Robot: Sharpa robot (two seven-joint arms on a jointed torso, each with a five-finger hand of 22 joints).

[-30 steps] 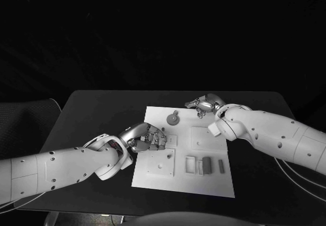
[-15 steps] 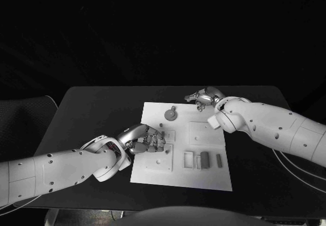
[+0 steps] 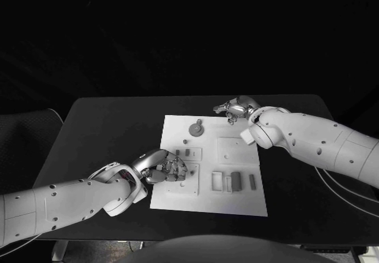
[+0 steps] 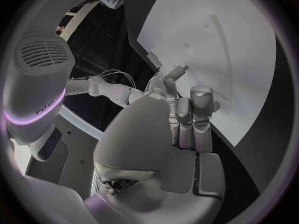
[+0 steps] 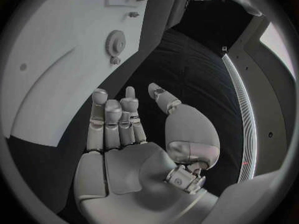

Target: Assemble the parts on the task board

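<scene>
While the left robot hand (image 3: 164, 167) hovers curled at the task board's (image 3: 237, 205) nine o'clock edge, the right robot hand (image 3: 235, 109) hovers open at one o'clock — the gear part (image 3: 195, 129) beside it is judged next to be grasped.

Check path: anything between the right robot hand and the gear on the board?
Nothing visible. The right robot hand hovers off the board's far corner; only bare board lies between it and the gear.

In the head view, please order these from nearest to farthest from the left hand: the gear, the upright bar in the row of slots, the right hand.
1. Upright bar, right of the left hand.
2. Gear, at the board's far end.
3. Right hand, off the board's far right corner.
</scene>
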